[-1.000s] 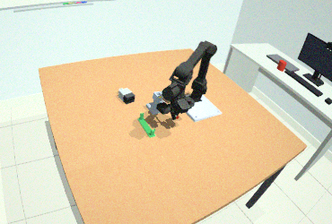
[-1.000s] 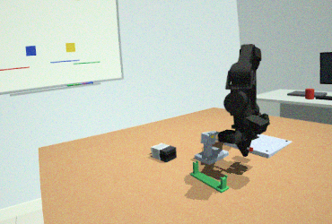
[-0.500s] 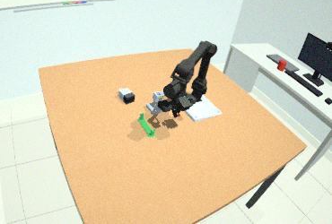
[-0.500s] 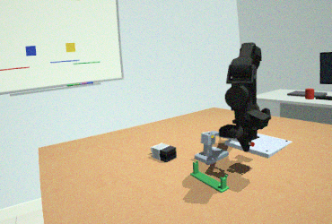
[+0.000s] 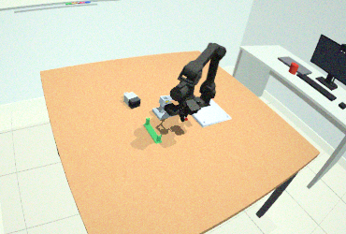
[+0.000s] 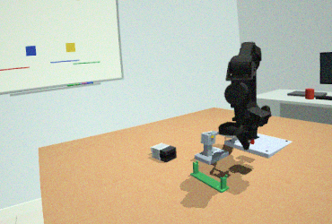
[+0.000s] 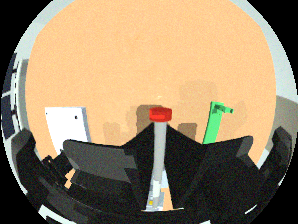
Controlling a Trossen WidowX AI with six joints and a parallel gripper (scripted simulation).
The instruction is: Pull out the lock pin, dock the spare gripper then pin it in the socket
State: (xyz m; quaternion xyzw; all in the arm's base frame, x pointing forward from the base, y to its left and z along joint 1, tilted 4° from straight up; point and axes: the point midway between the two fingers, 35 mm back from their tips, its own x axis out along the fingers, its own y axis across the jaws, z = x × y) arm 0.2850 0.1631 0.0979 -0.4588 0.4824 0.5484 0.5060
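My gripper [image 5: 182,116] [image 6: 248,143] [image 7: 159,145] is shut on the grey lock pin [image 7: 159,137], whose red head [image 5: 186,119] [image 6: 252,142] [image 7: 160,114] sticks out past the fingers. The fingers are above the table, right of the grey mount [image 5: 165,100] [image 6: 207,138], which stands upright on its base and carries a small yellow mark. In the wrist view the pin's far end overlaps the mount; whether its tip is clear of the socket is hidden. The spare gripper [image 5: 132,99] [image 6: 163,152], a white and black block, lies on the table left of the mount, apart from it.
A green bracket [image 5: 152,133] [image 6: 209,182] [image 7: 213,125] with two upright posts stands in front of the mount. A white plate [image 5: 213,116] [image 6: 271,147] [image 7: 65,125] lies by the arm's base. A side desk [image 5: 276,74] with a monitor and red cup is at the right.
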